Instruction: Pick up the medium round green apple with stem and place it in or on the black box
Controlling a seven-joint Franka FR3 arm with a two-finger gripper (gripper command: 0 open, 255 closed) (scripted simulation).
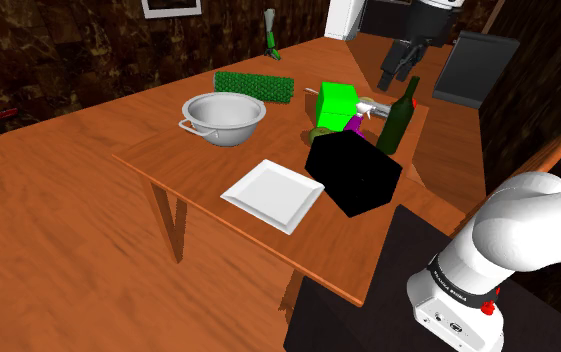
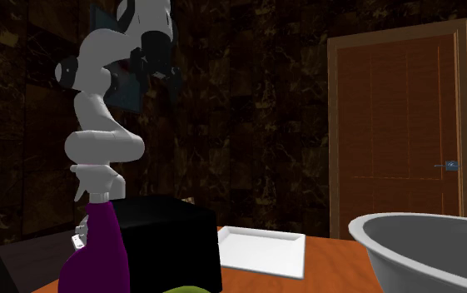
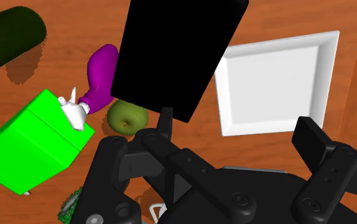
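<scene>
Black gripper [image 3: 237,124] is hovering above the table, fingers spread wide and clasping nothing.
Below it, the green apple [image 3: 127,118] is lying on the wooden table [image 3: 279,19], just beside the black box [image 3: 177,51] and the purple spray bottle [image 3: 100,73]; a white plate [image 3: 275,83] is sitting on the box's other side.

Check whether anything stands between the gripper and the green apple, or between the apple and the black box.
Nothing visible blocks either path. The round green apple lies in plain sight below the open black gripper, beside the black box. A purple spray bottle and a bright green carton crowd it.
</scene>
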